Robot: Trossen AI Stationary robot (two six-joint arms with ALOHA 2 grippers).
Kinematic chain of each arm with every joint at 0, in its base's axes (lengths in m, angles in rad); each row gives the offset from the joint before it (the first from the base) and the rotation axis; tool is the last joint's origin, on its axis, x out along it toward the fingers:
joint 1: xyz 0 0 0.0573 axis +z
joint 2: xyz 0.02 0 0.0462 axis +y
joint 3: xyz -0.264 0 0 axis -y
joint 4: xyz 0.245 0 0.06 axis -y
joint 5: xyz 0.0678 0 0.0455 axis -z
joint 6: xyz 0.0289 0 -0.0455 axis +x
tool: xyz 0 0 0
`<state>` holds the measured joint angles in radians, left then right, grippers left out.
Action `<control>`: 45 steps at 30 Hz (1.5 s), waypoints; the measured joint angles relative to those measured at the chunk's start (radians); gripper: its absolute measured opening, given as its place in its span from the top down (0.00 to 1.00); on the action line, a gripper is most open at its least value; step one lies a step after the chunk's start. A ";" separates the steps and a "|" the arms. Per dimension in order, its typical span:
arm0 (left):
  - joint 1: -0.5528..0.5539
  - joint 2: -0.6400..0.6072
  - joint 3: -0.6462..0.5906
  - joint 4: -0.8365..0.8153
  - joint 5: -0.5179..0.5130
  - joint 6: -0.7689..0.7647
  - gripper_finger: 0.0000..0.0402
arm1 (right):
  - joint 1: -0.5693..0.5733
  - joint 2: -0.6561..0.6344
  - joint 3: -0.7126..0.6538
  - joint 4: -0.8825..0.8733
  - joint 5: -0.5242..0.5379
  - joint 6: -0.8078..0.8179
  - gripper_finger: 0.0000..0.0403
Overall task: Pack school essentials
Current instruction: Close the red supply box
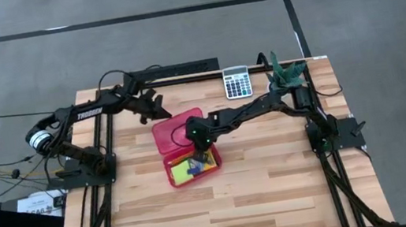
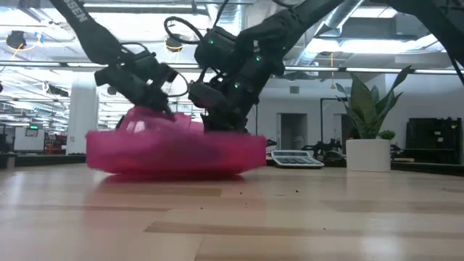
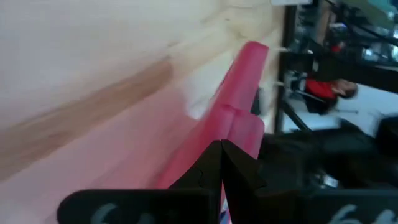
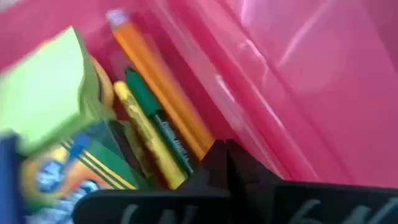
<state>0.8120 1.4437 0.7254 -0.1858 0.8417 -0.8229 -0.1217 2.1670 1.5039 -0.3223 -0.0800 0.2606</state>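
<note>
Hovering over the open red case (image 1: 184,152) on the wooden surface (image 1: 277,190), my right claw (image 1: 200,139) is pressed together, pinching nothing. Inside the tray lie an orange pencil (image 4: 158,81), green pen (image 4: 155,118), yellow marker (image 4: 146,134), lime sticky-note pad (image 4: 43,93) and crayon box (image 4: 81,165) (partly hidden). My left claw (image 1: 155,104), also pressed together, sits near the lid's far edge.

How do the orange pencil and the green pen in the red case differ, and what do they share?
The orange pencil looks longer than the green pen. The pencil lies right against the red case wall; the pen lies one place inward, between pencil and yellow marker. The pen carries printed lettering; none shows on the pencil. Both lie flat, side by side, parallel.
</note>
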 joint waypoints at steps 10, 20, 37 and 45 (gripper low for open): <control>-0.036 0.002 0.100 -0.018 0.070 -0.047 1.00 | -0.012 -0.009 -0.028 0.017 0.033 -0.006 1.00; -0.062 0.002 0.145 -0.014 0.068 -0.037 1.00 | -0.013 -0.009 0.142 -0.163 0.037 -0.084 1.00; -0.148 0.002 0.145 0.035 0.063 -0.078 1.00 | 0.005 -0.419 -0.200 -0.299 0.082 0.032 1.00; -0.210 0.002 0.145 0.070 0.061 -0.136 1.00 | 0.049 -0.529 -0.550 -0.038 0.086 0.281 1.00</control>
<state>0.6023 1.4456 0.8700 -0.1156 0.9027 -0.9592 -0.0727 1.6376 0.9539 -0.3600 0.0060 0.5417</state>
